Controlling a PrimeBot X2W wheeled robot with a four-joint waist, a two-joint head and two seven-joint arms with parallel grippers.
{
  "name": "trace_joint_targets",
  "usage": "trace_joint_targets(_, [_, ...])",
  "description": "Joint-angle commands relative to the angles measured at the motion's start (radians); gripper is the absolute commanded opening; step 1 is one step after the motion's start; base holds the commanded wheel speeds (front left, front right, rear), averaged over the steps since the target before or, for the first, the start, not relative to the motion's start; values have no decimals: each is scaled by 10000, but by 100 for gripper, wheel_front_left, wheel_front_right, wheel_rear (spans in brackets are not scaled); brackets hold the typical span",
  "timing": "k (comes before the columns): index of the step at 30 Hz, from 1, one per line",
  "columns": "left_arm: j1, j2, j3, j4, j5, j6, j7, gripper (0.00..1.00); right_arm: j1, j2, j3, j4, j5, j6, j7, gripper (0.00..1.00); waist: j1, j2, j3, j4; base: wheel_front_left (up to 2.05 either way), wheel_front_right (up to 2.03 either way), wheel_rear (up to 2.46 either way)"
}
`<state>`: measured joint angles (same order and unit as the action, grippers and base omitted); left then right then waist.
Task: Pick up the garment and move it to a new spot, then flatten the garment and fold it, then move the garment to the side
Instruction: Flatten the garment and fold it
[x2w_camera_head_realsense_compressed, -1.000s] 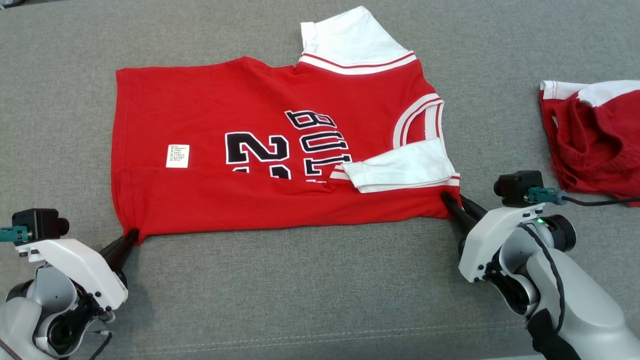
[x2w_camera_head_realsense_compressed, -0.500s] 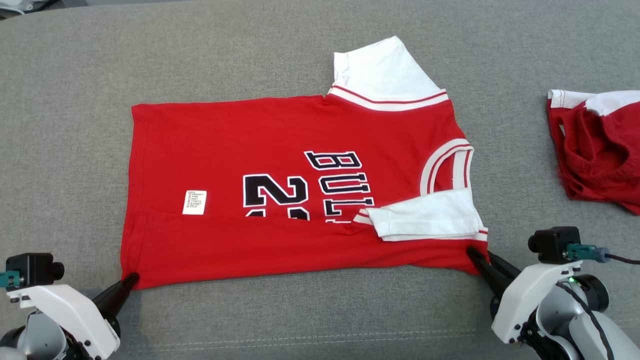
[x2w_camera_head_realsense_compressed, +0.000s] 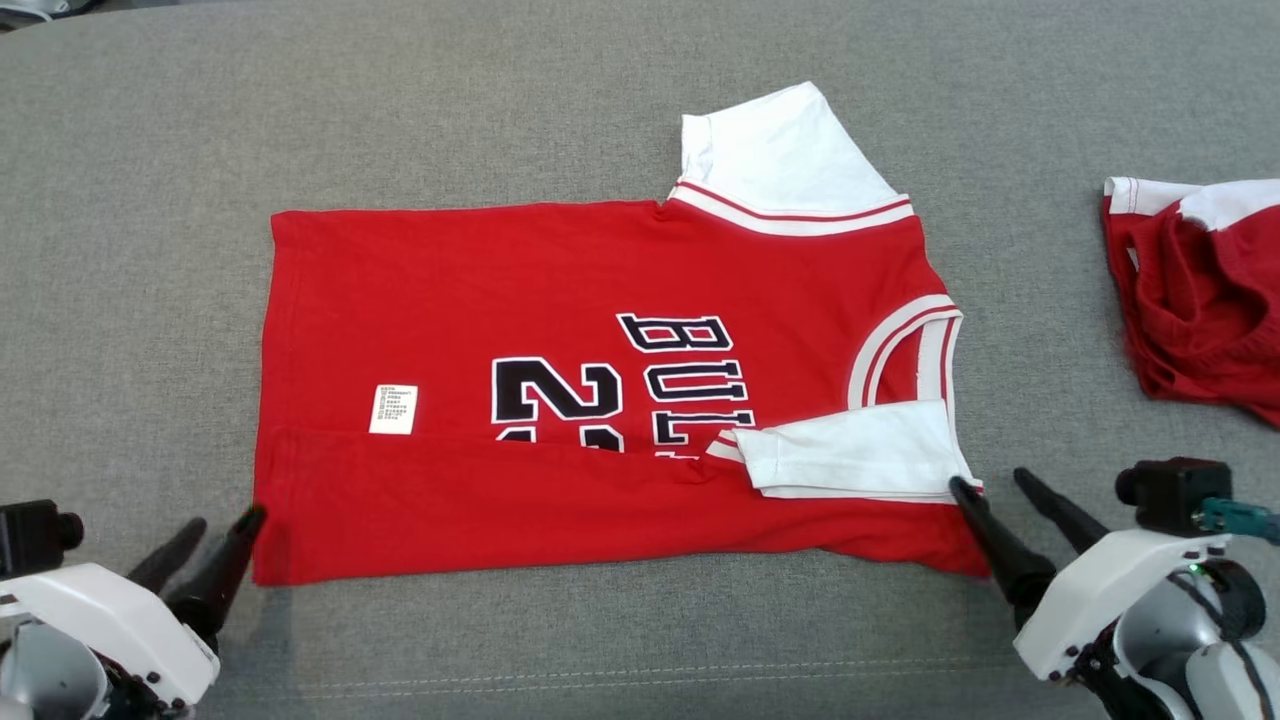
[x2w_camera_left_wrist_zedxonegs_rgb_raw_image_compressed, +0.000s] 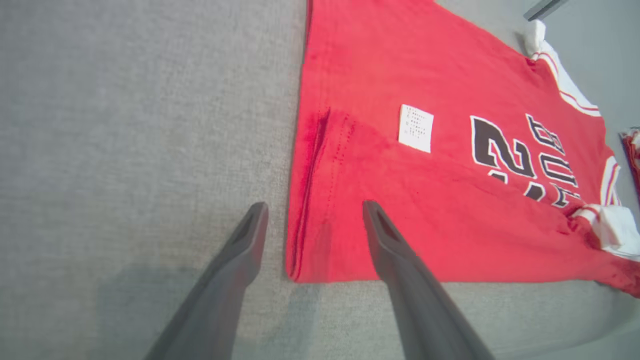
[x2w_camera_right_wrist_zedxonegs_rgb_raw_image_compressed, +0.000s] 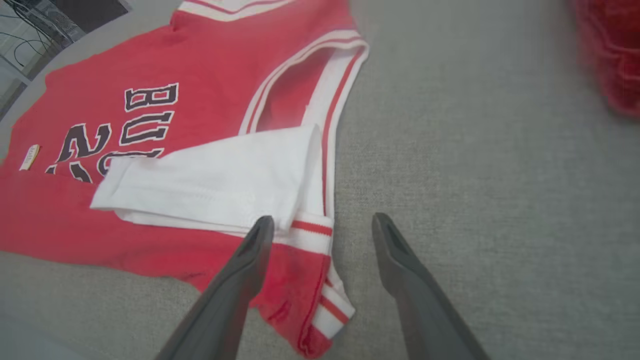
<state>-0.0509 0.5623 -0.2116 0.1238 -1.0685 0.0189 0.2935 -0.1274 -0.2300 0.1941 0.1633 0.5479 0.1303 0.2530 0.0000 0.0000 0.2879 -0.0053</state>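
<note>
The garment (x2w_camera_head_realsense_compressed: 560, 300) is a red jersey with white sleeves and black lettering, lying flat on the grey cushion with its near long edge folded over. My left gripper (x2w_camera_head_realsense_compressed: 222, 520) stands open at the garment's near left corner (x2w_camera_left_wrist_zedxonegs_rgb_raw_image_compressed: 300, 265), one finger over the cloth and one on the cushion. My right gripper (x2w_camera_head_realsense_compressed: 992, 483) is open at the near right corner (x2w_camera_right_wrist_zedxonegs_rgb_raw_image_compressed: 310, 280), beside the folded white sleeve (x2w_camera_right_wrist_zedxonegs_rgb_raw_image_compressed: 210, 180). Neither holds cloth.
A second red and white garment (x2w_camera_head_realsense_compressed: 1200, 290) lies crumpled at the right edge of the grey cushion (x2w_camera_head_realsense_compressed: 640, 640). A seam runs along the cushion's near edge. Bare cushion lies in front of and behind the jersey.
Both grippers have opened and let go of the jersey's near corners. The jersey has been pulled towards the cushion's near edge and a little to the right.
</note>
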Motion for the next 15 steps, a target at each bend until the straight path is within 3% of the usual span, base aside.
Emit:
trace_joint_targets(1, [-417, 570, 647, -435, 314, 106, -425, 100, 0, -114, -122, -539, 27, 4, -241, 100, 0, 0, 26, 41, 0, 0, 0])
trace_joint_targets(4, [-827, 739, 870, -832, 936, 240, -1153, 100, -423, -134, -705, -967, -174, 4, -877, 100, 0, 0, 155, 128, 0, 0, 0])
trace_joint_targets(9, [-2053, 899, 600, -1006, 1825, 344, -1456, 100, -1867, -1, -1211, -834, -119, 4, -1467, 100, 0, 0, 499, 318, 0, 0, 0])
trace_joint_targets(15, [-3926, 816, -51, -496, 2507, 15, -1337, 100, -3880, -279, -949, 8, -252, 4, -1258, 100, 0, 0, 997, 604, 0, 0, 0])
